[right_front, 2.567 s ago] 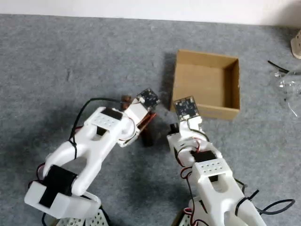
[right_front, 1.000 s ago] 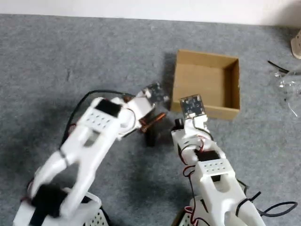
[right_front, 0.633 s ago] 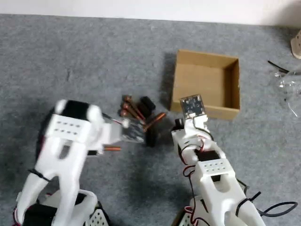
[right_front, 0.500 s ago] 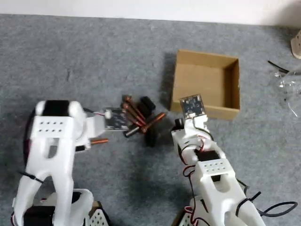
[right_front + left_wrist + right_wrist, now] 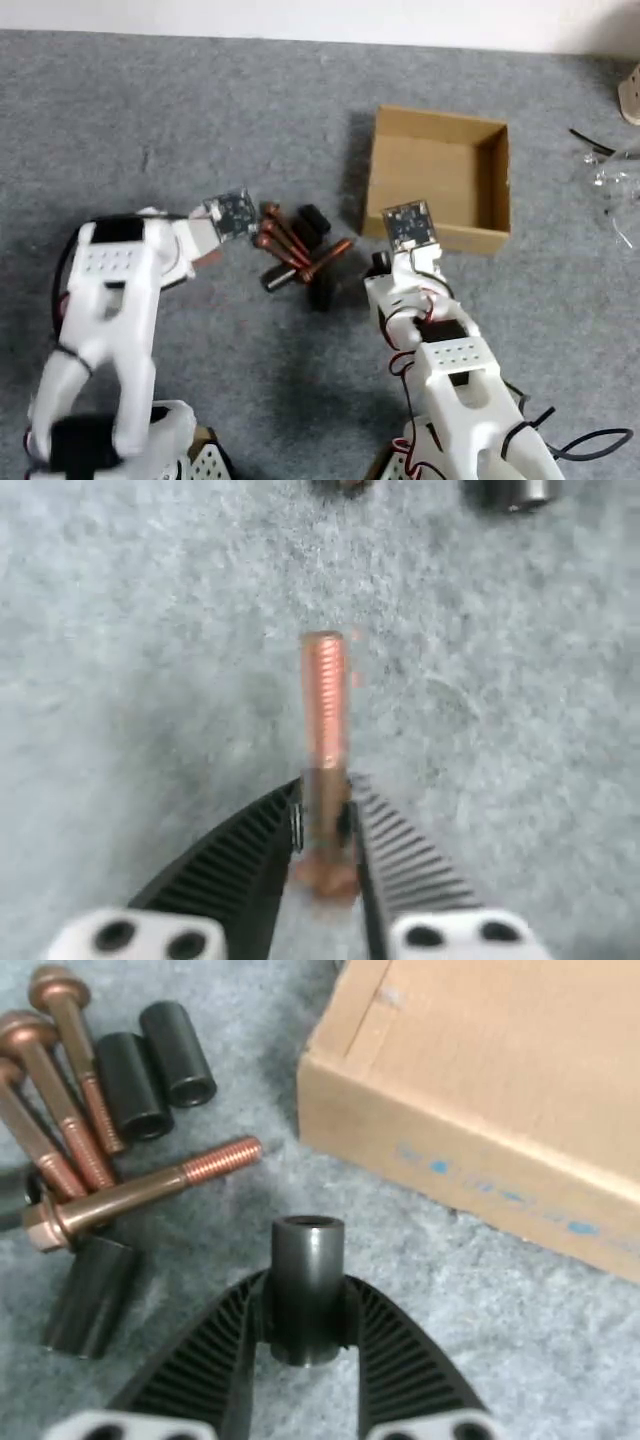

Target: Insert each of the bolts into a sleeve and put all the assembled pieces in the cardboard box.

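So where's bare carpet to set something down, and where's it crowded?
Bare carpet lies beyond the bolts left of the box, and between box and cables. The box floor is bare too. Crowded: among bolts, sleeves, box and right gripper.

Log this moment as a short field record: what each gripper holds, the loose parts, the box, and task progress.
left gripper: opening around a copper bolt, near its head, threaded end pointing away
right gripper: shut on a black sleeve, open end pointing away
loose parts: bolts and sleeves clustered on the grey mat beside the box
cardboard box: open, floor bare
progress: bolt and held sleeve apart, none assembled yet
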Tool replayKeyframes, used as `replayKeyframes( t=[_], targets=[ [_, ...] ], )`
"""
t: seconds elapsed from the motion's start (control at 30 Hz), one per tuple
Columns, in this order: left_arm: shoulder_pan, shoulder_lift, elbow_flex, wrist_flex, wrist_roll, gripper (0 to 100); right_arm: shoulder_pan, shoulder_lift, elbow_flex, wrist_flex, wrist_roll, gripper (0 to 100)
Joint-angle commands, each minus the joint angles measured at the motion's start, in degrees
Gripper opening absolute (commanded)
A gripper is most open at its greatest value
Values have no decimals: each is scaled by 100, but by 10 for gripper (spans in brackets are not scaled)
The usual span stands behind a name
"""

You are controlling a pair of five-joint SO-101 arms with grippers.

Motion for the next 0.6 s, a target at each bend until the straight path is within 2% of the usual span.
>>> replayKeyframes(
  t=[0.0,0.2,0.3,0.4,0.57],
  targets=[
    [-40,840,-734,-62,158,155,66,-163,-31,-198,62,4],
    [-40,1982,-1824,853,237,154,66,-163,-31,-207,62,4],
    [-57,2053,-2281,1002,993,155,66,-163,-31,-207,62,4],
    [-40,2053,-2756,1046,2611,155,66,-163,-31,-207,62,4],
    [-171,2070,-3143,1213,6444,155,66,-163,-31,-207,62,4]
  ],
)
